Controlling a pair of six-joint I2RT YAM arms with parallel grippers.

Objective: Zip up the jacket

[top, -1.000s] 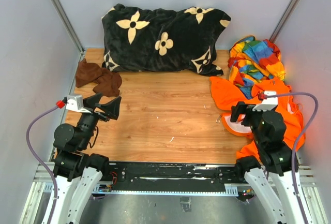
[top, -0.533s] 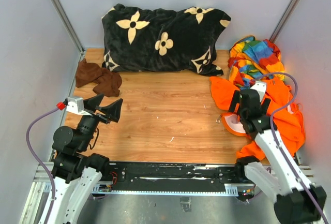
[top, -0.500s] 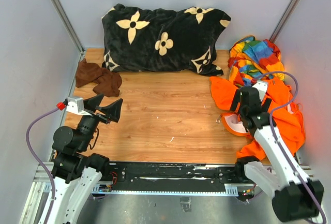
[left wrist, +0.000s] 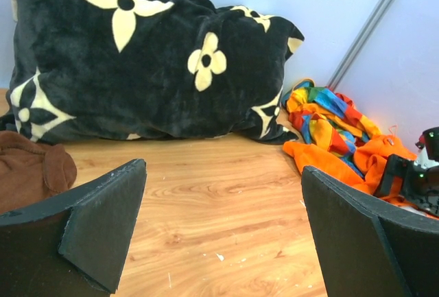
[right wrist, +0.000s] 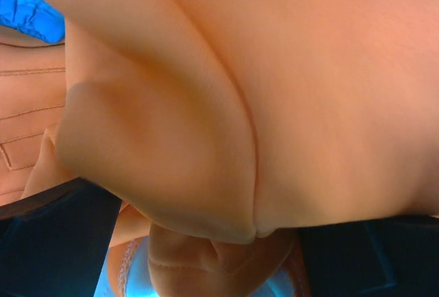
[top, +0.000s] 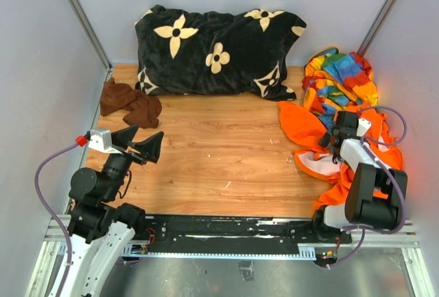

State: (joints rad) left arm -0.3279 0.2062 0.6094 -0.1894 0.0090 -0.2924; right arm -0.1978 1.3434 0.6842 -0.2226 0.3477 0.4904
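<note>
I see the left gripper (top: 142, 144) hovering, jaws apart. The right gripper (top: 334, 132), jaws apart, straddles a fold of the jacket (top: 293, 124). I'd pinch an edge there, not bulk.

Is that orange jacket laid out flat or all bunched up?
Bunched up: the jacket lies in a crumpled heap, its folds overlapping.

Top view: bright, even, diffuse light; only a faint shadow in front of the black pillow (top: 218, 50). Left wrist view crisp. Right wrist view: jacket (right wrist: 274, 105) too close, out of focus, washed peach.
</note>
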